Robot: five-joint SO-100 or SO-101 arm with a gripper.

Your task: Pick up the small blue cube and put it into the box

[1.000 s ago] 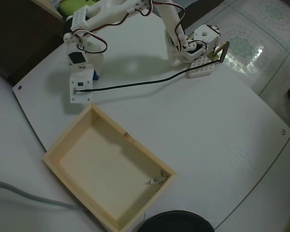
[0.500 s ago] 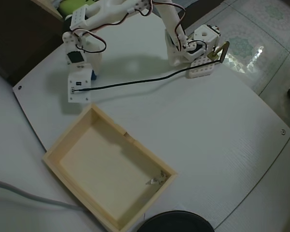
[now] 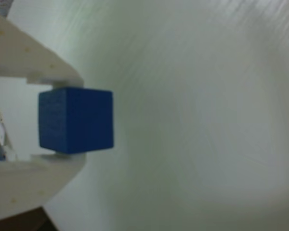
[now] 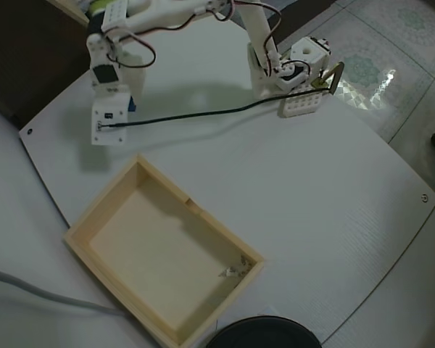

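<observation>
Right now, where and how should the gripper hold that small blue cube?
Across two opposite flat faces, as the gripper now does: in the wrist view its fingers press the top and bottom faces of the small blue cube, coming from the left. Parallel plain faces suit the pinch.

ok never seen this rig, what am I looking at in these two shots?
It is one small white robot arm bolted to a white table. One picture comes from a fixed camera looking down on the whole table. The other comes from a camera riding on the arm's wrist, so it sees its own two white fingers up close, entering from the left edge.

In the wrist view the fingers are closed on the small blue cube, one above it and one below. In the overhead view only a sliver of blue shows beside the gripper.

Also on the table: the box, a shallow pale wooden tray, holding no cube yet, and a black cable.
</observation>
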